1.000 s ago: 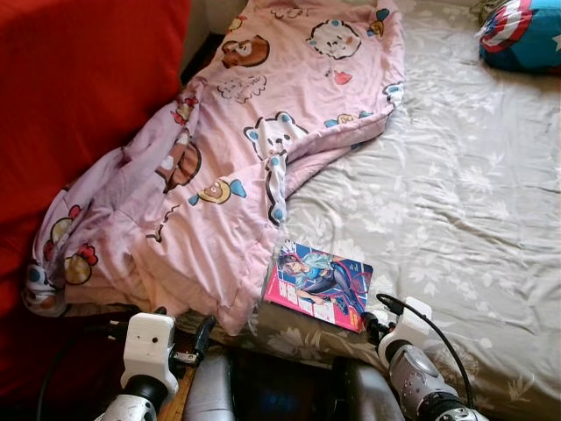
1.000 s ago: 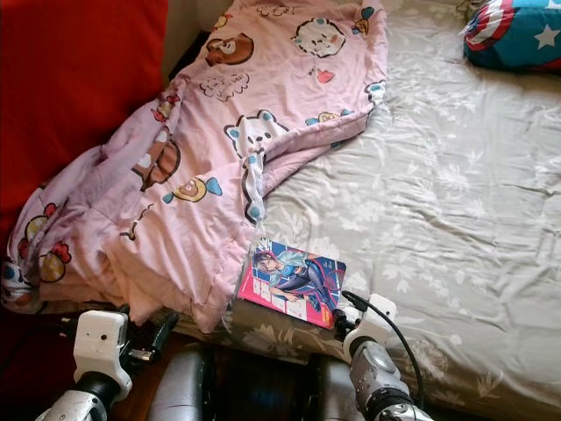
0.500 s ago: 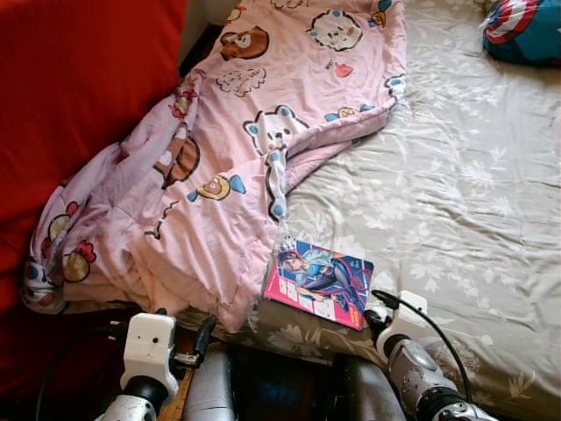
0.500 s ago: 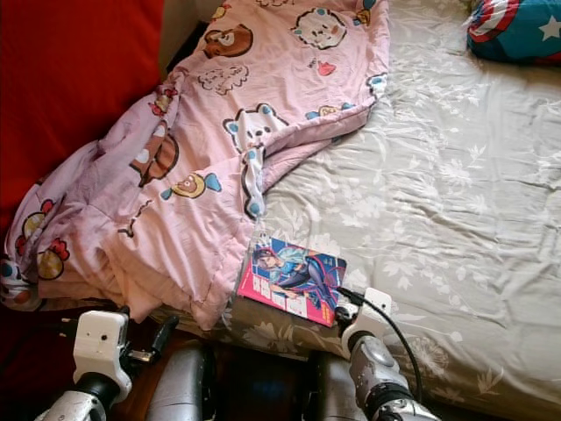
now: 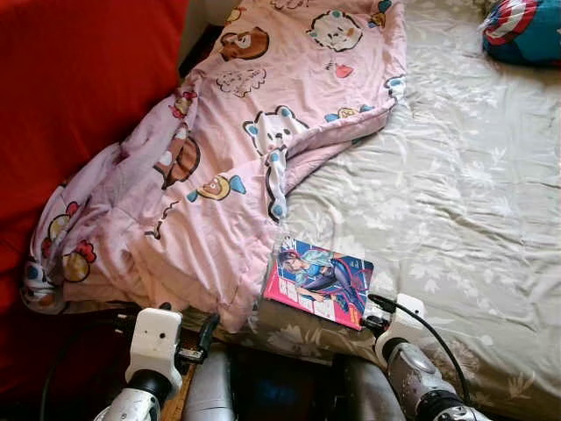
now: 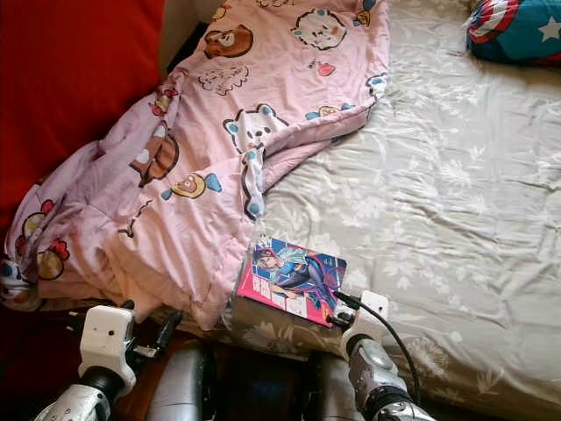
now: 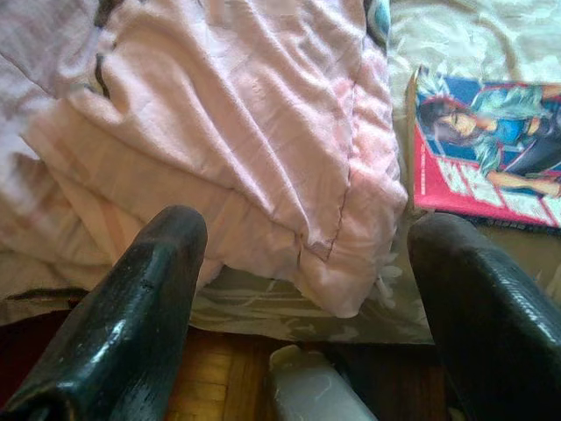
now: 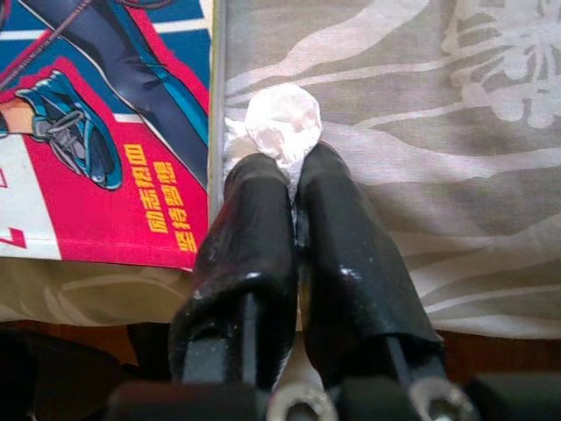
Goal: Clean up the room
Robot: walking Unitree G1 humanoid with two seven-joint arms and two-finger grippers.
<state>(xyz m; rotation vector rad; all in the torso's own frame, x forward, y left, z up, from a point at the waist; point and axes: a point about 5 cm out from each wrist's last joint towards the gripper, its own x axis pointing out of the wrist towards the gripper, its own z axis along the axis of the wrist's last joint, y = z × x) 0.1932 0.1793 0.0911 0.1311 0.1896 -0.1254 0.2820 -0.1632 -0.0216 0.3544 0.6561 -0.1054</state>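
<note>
right gripper (image 8: 294, 180) clenched on a crumpled white scrap (image 8: 282, 123), just beside the comic book (image 5: 317, 283) at the bed's (image 5: 456, 202) near edge | scrap likely light, soft, crushable; pinch its bulk | left gripper (image 7: 302, 289) released, facing pink blanket (image 5: 219, 167)

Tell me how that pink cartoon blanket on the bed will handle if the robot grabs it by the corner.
The pink blanket is probably floppy: it lies in soft folds and creases. Its corner hangs over the bed edge, so a pinch there would likely lift only that part while the rest drags. It looks thinly padded, probably light for its size. The left gripper is open, facing it.
</note>
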